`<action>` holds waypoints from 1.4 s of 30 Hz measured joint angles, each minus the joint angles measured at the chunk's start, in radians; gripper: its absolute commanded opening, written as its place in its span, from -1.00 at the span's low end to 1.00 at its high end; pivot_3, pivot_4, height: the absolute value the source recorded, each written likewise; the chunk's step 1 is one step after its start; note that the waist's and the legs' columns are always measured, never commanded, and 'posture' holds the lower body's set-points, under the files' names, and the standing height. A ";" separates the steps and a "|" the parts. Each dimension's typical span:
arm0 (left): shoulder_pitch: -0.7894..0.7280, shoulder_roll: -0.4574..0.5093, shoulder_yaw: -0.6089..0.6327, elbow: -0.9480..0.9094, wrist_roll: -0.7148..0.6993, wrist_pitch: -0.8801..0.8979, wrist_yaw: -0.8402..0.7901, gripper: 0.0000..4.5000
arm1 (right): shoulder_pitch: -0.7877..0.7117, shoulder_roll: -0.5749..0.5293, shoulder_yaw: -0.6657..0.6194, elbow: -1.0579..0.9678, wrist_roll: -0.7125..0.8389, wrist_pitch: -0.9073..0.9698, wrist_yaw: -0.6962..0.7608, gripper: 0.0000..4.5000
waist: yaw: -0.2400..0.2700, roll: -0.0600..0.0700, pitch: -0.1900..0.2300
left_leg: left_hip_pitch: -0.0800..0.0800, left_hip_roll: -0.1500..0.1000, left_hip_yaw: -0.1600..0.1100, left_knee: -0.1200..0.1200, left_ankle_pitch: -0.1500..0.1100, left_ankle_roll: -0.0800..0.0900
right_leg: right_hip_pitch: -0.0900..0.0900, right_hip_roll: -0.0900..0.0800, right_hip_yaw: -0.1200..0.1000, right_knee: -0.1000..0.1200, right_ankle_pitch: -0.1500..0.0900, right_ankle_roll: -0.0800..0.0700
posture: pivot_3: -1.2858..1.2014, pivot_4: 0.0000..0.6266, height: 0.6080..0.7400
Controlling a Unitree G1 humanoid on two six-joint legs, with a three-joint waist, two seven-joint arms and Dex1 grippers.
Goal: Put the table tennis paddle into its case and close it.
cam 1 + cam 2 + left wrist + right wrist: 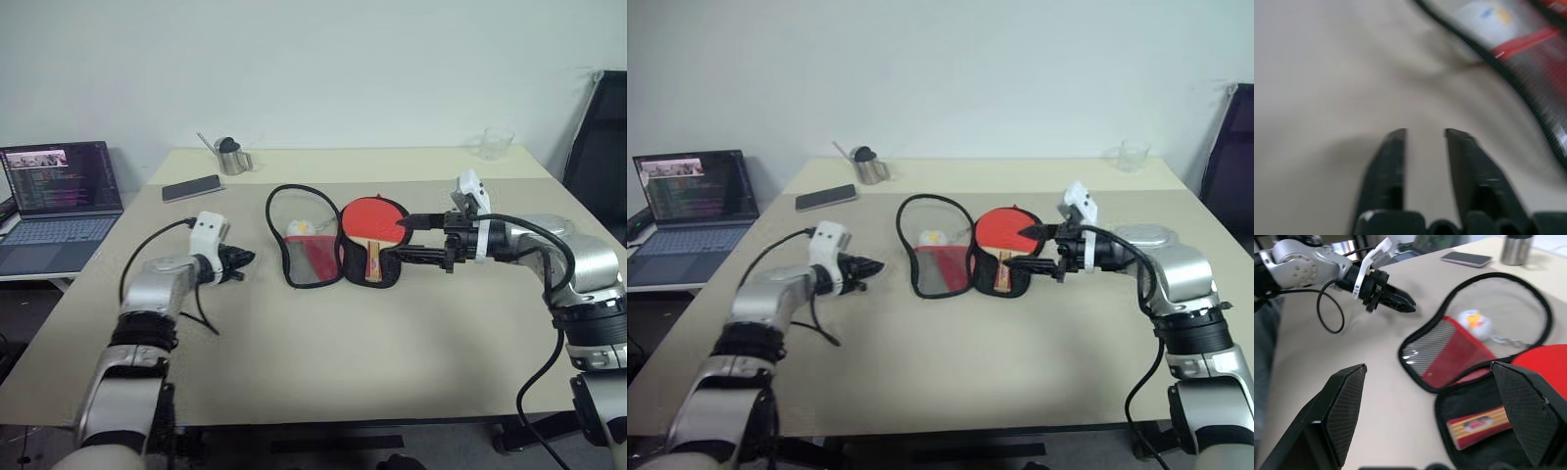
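While both arms reach over the counter (294,362), the left hand (245,258) hovers low above the bare top, well short of the case (309,240), its fingers (1393,166) narrowed to a slim gap with nothing between them. Opposite, the right hand (404,238) hangs at the case's other edge, its fingers (1347,401) spread wide and empty. Between the two hands the case lies unzipped and splayed flat. Its mesh-and-red half faces the left hand, with a white-yellow charm (300,227) resting inside the loop of the flap. The paddle (373,227) lies in the black half, red face away from the robot, striped handle toward it. Farther back sit a phone (192,188), a metal cup (233,157) and a clear glass (496,143); a laptop (54,201) stands open off to the left.
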 measured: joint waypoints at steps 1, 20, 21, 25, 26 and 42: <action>-0.013 -0.021 -0.006 0.017 0.010 -0.005 0.012 -0.99 | 0.000 0.000 -0.003 0.001 -0.006 -0.004 -0.010 1.00 | -0.001 0.000 0.000 | 0.000 0.000 0.000 0.000 0.000 0.000 | 0.000 0.000 0.000 0.000 0.000 0.000 | 0.03 -0.52 1.00; -0.138 -0.534 -0.150 -0.205 -0.004 0.075 0.184 -0.99 | 0.018 -0.070 -0.117 -0.008 -0.044 0.014 -0.166 1.00 | 0.013 -0.004 0.002 | 0.002 -0.002 0.001 0.000 0.000 0.000 | 0.003 -0.002 0.001 0.000 0.000 0.001 | 0.03 -0.52 1.00; -0.120 -0.548 -0.191 -0.166 0.030 0.067 0.203 -0.99 | 0.024 -0.070 -0.122 -0.022 -0.040 0.030 -0.178 1.00 | 0.012 -0.004 0.002 | 0.002 -0.001 0.002 0.000 0.000 0.000 | 0.002 -0.001 0.001 0.000 0.000 0.001 | 0.03 -0.52 1.00; -0.058 -0.502 -0.184 -0.132 0.042 0.047 0.176 -0.99 | 0.043 -0.039 -0.202 -0.037 0.015 0.160 -0.266 1.00 | 0.002 -0.005 0.003 | 0.002 0.001 0.004 0.000 0.000 0.000 | -0.001 0.000 0.003 0.004 0.000 0.000 | 0.03 -0.52 1.00; -0.058 -0.479 -0.161 -0.149 0.025 0.045 0.151 -0.99 | 0.043 -0.018 -0.223 -0.039 0.028 0.191 -0.299 1.00 | -0.001 -0.005 0.003 | 0.002 0.002 0.004 0.000 0.001 -0.001 | -0.001 0.000 0.003 0.004 0.001 0.000 | 0.03 -0.52 1.00; 0.312 0.236 0.156 -0.777 -0.421 0.289 -0.422 0.02 | -0.031 0.440 -0.542 0.294 0.074 0.459 -0.896 1.00 | -0.006 -0.001 0.001 | 0.002 0.005 0.004 -0.001 0.001 -0.002 | 0.000 0.003 0.003 0.001 0.002 -0.002 | 0.03 -0.52 1.00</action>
